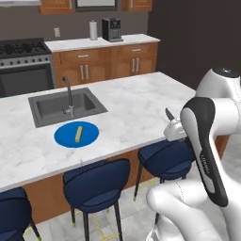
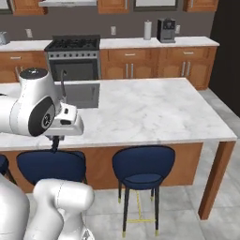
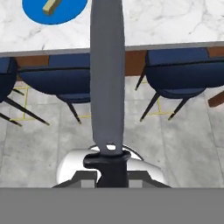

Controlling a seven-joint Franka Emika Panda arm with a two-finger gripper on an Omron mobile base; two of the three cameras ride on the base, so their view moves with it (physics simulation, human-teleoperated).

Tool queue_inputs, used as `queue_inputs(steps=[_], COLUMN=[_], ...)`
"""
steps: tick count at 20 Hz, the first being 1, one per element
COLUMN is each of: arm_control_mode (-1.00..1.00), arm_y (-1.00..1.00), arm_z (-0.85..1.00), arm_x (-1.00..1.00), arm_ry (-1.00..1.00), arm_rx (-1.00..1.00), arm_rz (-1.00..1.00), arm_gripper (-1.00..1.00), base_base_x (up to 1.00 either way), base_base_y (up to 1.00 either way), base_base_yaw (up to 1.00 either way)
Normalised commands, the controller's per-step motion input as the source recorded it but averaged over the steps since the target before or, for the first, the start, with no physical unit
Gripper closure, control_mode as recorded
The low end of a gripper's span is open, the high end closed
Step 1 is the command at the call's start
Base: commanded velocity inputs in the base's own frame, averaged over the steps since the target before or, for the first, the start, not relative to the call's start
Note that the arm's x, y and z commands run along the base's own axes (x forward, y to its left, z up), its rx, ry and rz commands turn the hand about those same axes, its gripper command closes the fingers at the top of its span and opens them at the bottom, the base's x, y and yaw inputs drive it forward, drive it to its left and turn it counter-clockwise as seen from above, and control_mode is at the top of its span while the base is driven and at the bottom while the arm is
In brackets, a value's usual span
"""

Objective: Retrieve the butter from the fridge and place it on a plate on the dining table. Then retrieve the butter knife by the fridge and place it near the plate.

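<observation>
With the butter already laid on the blue plate by the sink, the knife is clenched in the gripper over the stools; placement beside the plate is needed next.

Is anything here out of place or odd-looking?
Nothing spilled or damaged. The butter lies on the blue plate by the sink. The one unusual sight: the butter knife is in the gripper, out over the stools rather than on the table.
</observation>
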Motion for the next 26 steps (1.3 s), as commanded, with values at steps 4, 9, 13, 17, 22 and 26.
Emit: queue_inputs(steps=[4,9,13,17,22,26], arm_control_mode=[1.0,1.0,1.0,1.0,1.0,1.0], arm_y=[0.0,0.0,0.0,0.0,0.0,0.0], arm_z=[0.0,0.0,0.0,0.0,0.0,0.0], arm_x=[0.0,0.0,0.0,0.0,0.0,0.0], arm_ry=[0.0,0.0,0.0,0.0,0.0,0.0], arm_rx=[0.0,0.0,0.0,0.0,0.0,0.0], arm_rz=[0.0,0.0,0.0,0.0,0.0,0.0], arm_gripper=[1.0,1.0,1.0,1.0,1.0,1.0], base_base_x=[0.34,0.36,0.39,0.46,0.48,0.46], base_base_y=[0.39,0.43,0.41,0.42,0.38,0.35], base_base_yaw=[0.0,0.0,-0.03,-0.02,-0.01,0.0])
